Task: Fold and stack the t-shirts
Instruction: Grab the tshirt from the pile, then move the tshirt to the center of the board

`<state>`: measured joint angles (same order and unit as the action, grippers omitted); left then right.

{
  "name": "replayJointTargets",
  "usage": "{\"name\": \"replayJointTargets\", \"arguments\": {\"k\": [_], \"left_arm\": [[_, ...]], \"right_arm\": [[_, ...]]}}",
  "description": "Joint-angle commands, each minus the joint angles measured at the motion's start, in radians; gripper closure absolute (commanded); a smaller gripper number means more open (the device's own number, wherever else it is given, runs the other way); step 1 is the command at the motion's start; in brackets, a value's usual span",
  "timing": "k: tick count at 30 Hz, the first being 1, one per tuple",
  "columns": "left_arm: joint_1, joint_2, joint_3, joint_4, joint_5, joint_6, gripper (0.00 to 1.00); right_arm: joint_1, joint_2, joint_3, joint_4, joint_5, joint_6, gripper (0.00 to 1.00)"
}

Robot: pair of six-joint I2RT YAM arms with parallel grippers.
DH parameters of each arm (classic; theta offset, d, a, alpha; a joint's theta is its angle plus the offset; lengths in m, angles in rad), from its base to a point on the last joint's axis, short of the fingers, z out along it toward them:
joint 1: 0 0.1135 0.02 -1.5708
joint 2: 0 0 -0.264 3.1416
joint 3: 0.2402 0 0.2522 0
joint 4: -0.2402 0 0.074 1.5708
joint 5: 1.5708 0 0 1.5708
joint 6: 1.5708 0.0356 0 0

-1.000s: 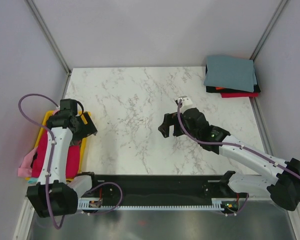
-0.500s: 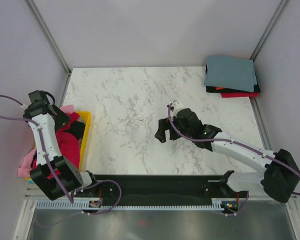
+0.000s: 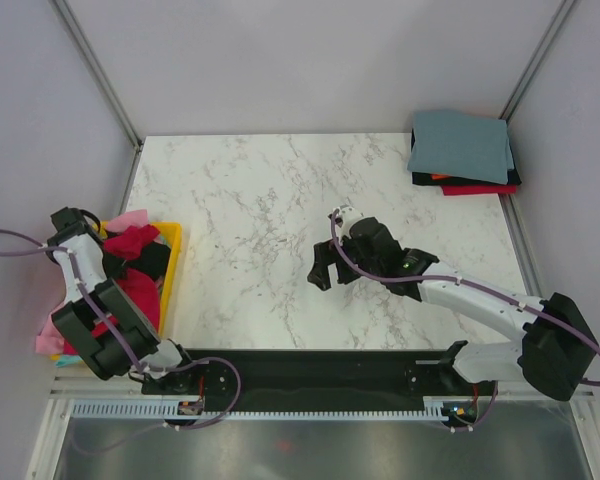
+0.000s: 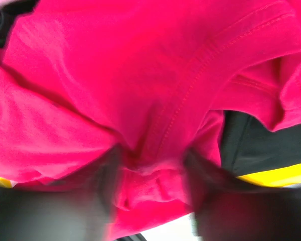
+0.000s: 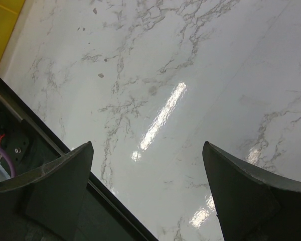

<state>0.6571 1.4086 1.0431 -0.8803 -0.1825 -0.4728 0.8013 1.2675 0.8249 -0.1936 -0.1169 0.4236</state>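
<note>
Where it bunches, the crimson t-shirt (image 4: pixel 140 85) sits inside the left tool (image 4: pixel 153 165).

Premises: a robotics lab test cell, not a domestic room. Evidence: marble-pattern table (image 3: pixel 270 190) enclosed by plain pale panels (image 3: pixel 310 60) on aluminium struts (image 3: pixel 98 72) — robot arms (image 3: pixel 480 298) bolted to a black base rail (image 3: pixel 310 368), purple cabling (image 3: pixel 15 235) exposed.

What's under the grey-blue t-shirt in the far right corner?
Beneath the grey-blue t-shirt, edges of a black t-shirt and a red t-shirt stick out. Their folds, and anything else in the stack, are covered.
</note>
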Motion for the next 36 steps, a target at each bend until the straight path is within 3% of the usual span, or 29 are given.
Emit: {"name": "replayJointTargets", "arguments": {"k": [1,2,4,9,12,13,16,22,23,27,30,32,34,35,36], "left_arm": [[0.01,-0.054,0.011,0.076,0.04,-0.02,0.65],[0.009,-0.08,0.015,0.078,0.041,-0.021,0.8],[0.004,-0.152,0.029,0.07,0.04,-0.023,0.98],[-0.109,-0.29,0.147,0.026,0.034,-0.073,0.98],[-0.278,-0.316,0.27,0.007,0.043,-0.131,0.98],[-0.378,-0.315,0.303,0.012,0.066,-0.147,0.98],[-0.596,-0.238,0.484,0.017,0.125,-0.181,0.98],[-0.983,0.024,1.05,-0.009,0.279,-0.11,0.98],[-1.008,0.039,1.159,-0.009,0.285,-0.098,0.98],[-1.022,0.009,1.252,0.006,0.312,-0.093,0.98],[-1.021,-0.066,1.126,0.006,0.287,-0.067,0.79],[-1.021,-0.12,0.941,0.004,0.27,-0.061,0.75],[-1.021,-0.218,0.729,-0.011,0.186,-0.078,0.38],[-1.021,-0.258,0.654,-0.031,0.129,-0.092,0.01],[-1.021,-0.342,0.514,-0.035,0.051,-0.119,0.0]], "right_arm": [[-0.001,0.018,0.01,0.013,-0.015,-0.014,0.02],[-0.001,0.018,0.007,0.014,-0.015,-0.011,0.02],[-0.001,0.018,0.005,0.016,-0.012,-0.008,0.02],[-0.001,0.01,0.026,0.003,0.0,-0.002,0.02],[-0.002,-0.006,0.068,-0.049,0.089,-0.026,0.02],[-0.002,-0.014,0.08,-0.076,0.111,-0.032,0.02],[-0.014,-0.046,0.125,-0.112,0.201,-0.051,0.02],[-0.076,-0.14,0.161,-0.15,0.341,-0.031,0.02],[-0.086,-0.155,0.158,-0.155,0.367,-0.026,0.02],[-0.145,-0.259,0.146,-0.196,0.449,-0.022,0.02],[-0.18,-0.327,0.166,-0.259,0.541,-0.017,0.02],[-0.2,-0.361,0.194,-0.289,0.578,-0.014,0.02],[-0.203,-0.408,0.224,-0.329,0.617,-0.011,0.02],[-0.205,-0.419,0.233,-0.342,0.62,-0.011,0.02],[-0.205,-0.434,0.247,-0.371,0.619,-0.011,0.02]]}}
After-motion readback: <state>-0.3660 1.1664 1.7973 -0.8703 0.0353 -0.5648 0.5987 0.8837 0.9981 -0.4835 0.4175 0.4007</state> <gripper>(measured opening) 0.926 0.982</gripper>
